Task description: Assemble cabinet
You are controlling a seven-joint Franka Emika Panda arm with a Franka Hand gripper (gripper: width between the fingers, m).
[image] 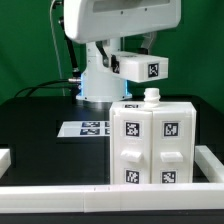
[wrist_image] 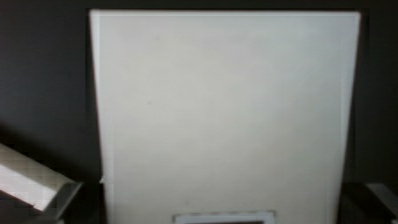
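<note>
The gripper [wrist_image: 210,200], jaws spread wide and holding a white block, hangs over the cabinet [image: 150,145], which stands directly beneath it on the table [image: 40,125]. We judge the body rigid, smooth-faced and bulky, so a thin wall edge seems the best hold.

- The arm [image: 120,20] is cut off by the exterior view's upper edge.
- The cabinet [image: 150,145] hides part of the marker board [image: 86,127].
- A white rail [image: 60,196] on the counter [image: 40,140] covers the cabinet's foot.
- In the wrist view the held block is one blurred white face. Only part of a tag can be made out, and it runs past the picture's edge.
- The gripper [wrist_image: 210,202] shows only two blurred fingers [wrist_image: 379,200], cut by the edges.
</note>
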